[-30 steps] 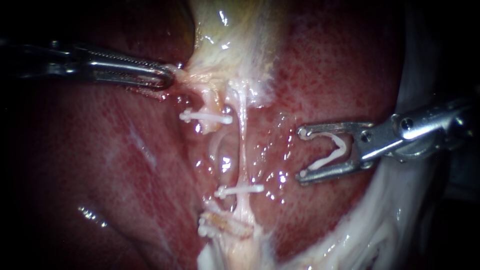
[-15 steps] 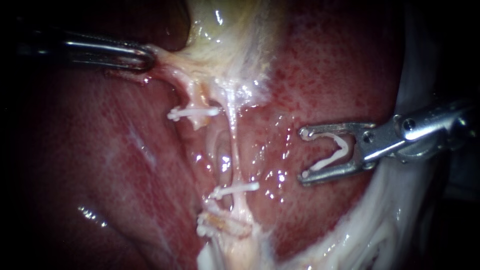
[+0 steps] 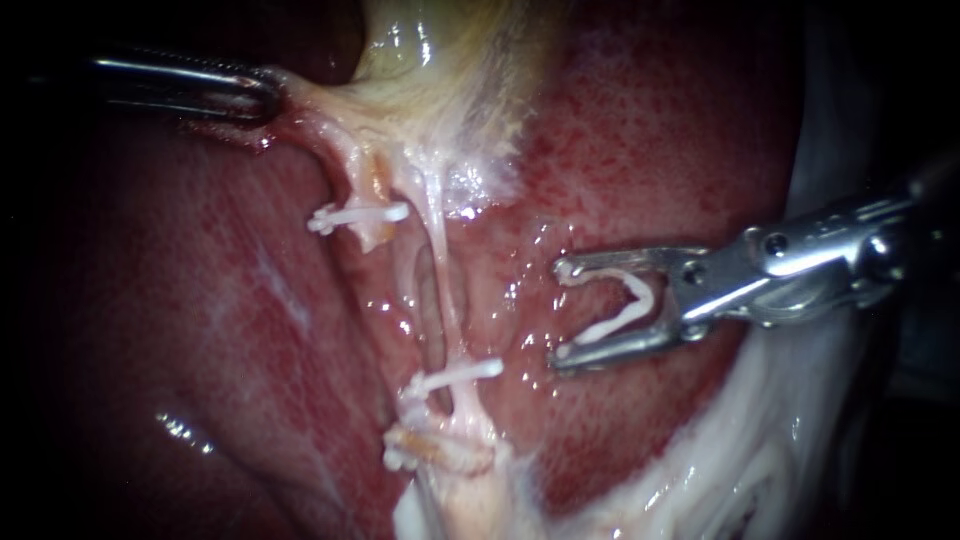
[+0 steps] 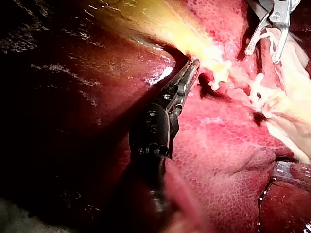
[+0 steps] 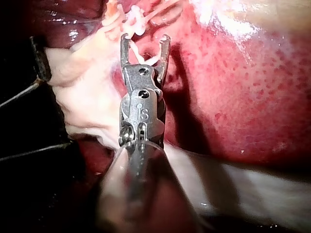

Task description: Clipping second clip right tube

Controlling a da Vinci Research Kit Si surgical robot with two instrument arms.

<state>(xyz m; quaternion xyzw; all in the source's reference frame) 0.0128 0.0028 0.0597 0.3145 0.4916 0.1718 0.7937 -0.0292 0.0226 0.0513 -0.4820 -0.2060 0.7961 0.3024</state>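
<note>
Of the two pale tubes below the gallbladder, only the right one still runs down whole over the liver; the left one is cut. The thin right tube is stretched taut and carries one white clip low down. The left tube bears a clip near its top, and another clip sits lower. My left instrument is shut on tissue at the gallbladder's neck, as the left wrist view also shows. My right instrument stands right of the right tube, apart from it, jaws wide and holding an open white clip.
White fatty tissue borders the liver at the lower right, under the right instrument's shaft. Wet red liver surface lies behind the tubes. In the right wrist view the clips and tubes lie just ahead of the right instrument.
My left instrument has pulled the gallbladder's neck up and to the left, stretching and slanting the right tube. My right instrument, still holding its clip, has moved left toward the right tube.
</note>
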